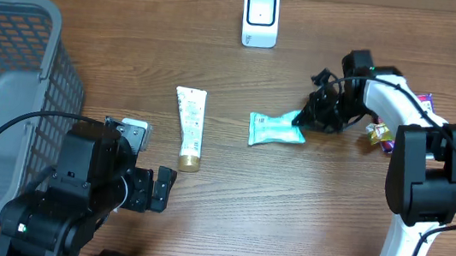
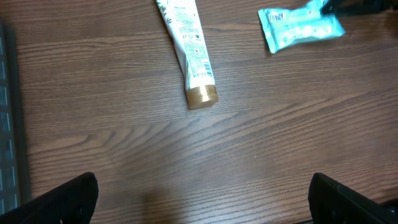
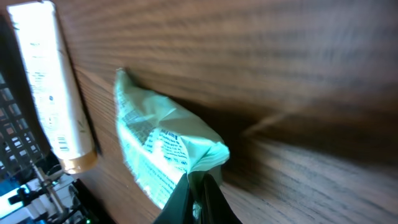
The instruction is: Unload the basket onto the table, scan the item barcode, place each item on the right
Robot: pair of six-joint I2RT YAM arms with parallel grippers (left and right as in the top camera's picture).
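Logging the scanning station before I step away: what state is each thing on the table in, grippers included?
mint-green plastic packet: pinched at its right end.
white tube with gold cap: lying flat, capped, untouched.
white barcode scanner: standing upright.
grey mesh basket: upright.
left gripper: open, holding nothing.
right gripper: shut on mint-green plastic packet.

I am counting one basket, one scanner, one tube and one packet on the worktop. I am also seeing at least two small wrappers at its right side, partly hidden. I am running two grippers: left gripper and right gripper.
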